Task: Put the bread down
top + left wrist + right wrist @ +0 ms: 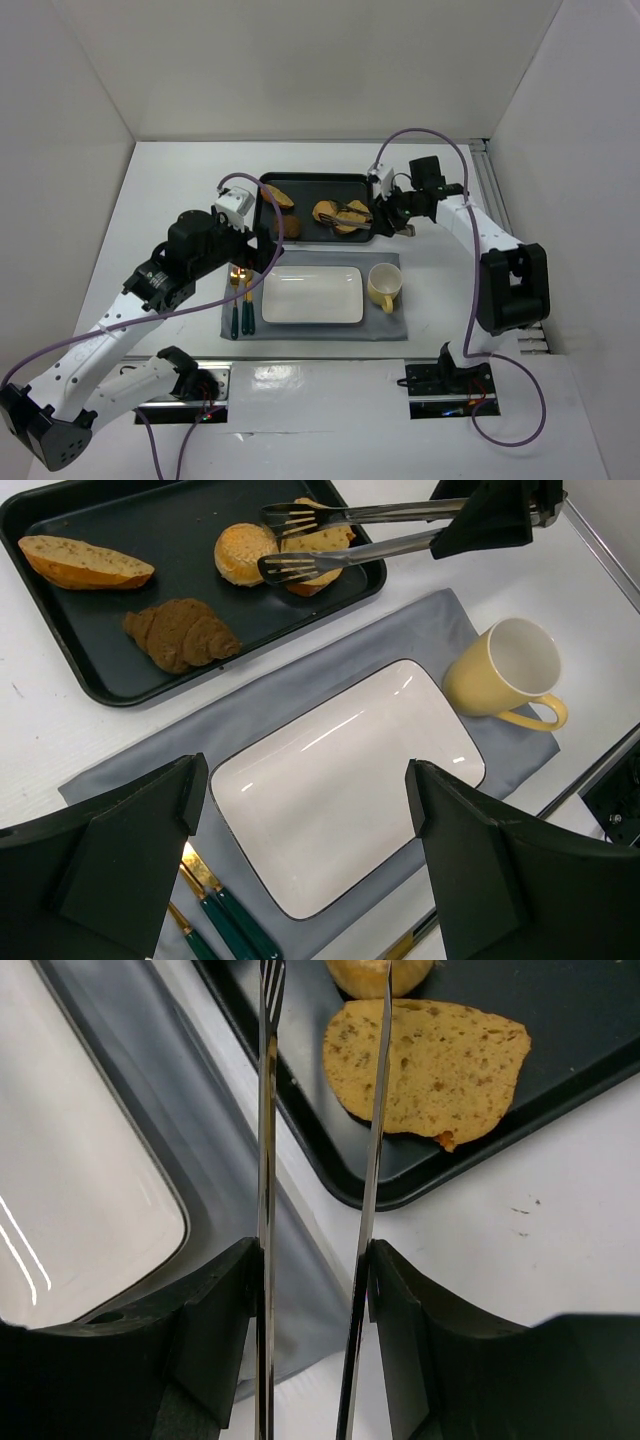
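Note:
A black tray (300, 182) at the back holds a baguette piece (85, 563), a dark croissant (183, 633), a round bun (245, 552) and a flat seeded bread slice (440, 1070). My right gripper (310, 1270) is shut on metal tongs (380, 530). The tongs' tips are spread at the round bun; whether they touch it I cannot tell. My left gripper (305, 800) hangs open and empty above the white rectangular plate (340, 770).
The plate (312, 295) lies on a grey mat (390, 325). A yellow mug (384, 287) stands to the plate's right, and green-handled cutlery (240, 300) lies to its left. White walls enclose the table on three sides.

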Robot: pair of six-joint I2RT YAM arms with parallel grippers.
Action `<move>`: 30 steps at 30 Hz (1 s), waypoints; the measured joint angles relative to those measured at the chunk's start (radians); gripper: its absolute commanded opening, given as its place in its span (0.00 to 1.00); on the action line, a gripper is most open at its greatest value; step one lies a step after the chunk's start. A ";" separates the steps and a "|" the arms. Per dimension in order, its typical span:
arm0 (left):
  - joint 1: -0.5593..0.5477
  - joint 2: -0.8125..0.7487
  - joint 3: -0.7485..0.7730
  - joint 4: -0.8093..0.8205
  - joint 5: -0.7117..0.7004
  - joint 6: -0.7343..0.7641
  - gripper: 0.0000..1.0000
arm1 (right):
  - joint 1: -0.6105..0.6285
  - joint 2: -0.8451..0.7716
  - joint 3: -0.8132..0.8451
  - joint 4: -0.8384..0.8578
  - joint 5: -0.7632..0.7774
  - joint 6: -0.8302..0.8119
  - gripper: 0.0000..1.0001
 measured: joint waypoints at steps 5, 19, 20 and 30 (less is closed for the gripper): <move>0.000 0.000 0.000 0.000 -0.001 0.000 1.00 | 0.004 0.027 0.013 0.024 0.027 0.007 0.57; 0.000 0.004 0.000 0.002 0.000 0.000 1.00 | 0.009 0.133 0.067 0.058 0.048 0.014 0.65; 0.000 0.005 0.000 0.002 0.000 0.000 1.00 | 0.010 0.138 0.071 0.058 0.047 0.014 0.65; 0.000 0.006 0.000 0.006 0.000 0.000 1.00 | 0.019 0.174 0.097 0.060 0.047 0.015 0.40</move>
